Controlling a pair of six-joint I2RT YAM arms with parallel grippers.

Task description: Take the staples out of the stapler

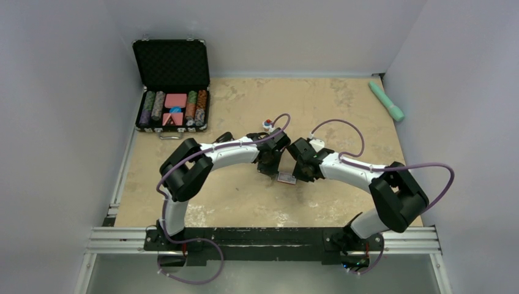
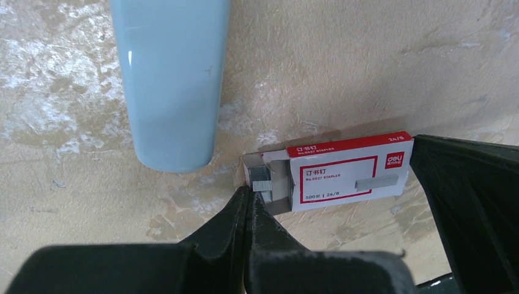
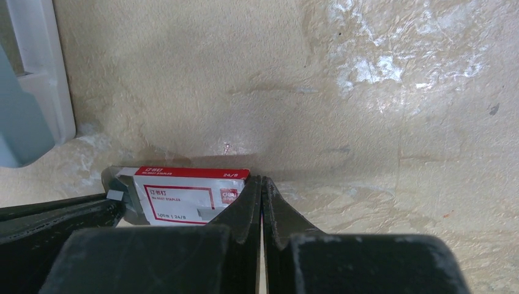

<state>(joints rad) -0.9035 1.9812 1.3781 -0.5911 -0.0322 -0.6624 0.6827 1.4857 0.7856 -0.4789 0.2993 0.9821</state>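
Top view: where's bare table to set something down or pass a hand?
Free: the far middle, between the chip case and the green bar; also the near middle strip just ahead of the rail. Crowded: the centre, where the left gripper and right gripper, jaws shut, meet at the staple box.

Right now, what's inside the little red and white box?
At the open end of the box a short grey strip of staples shows, beside the shut tips of the left gripper. The printed top covers the rest, so more can't be seen.
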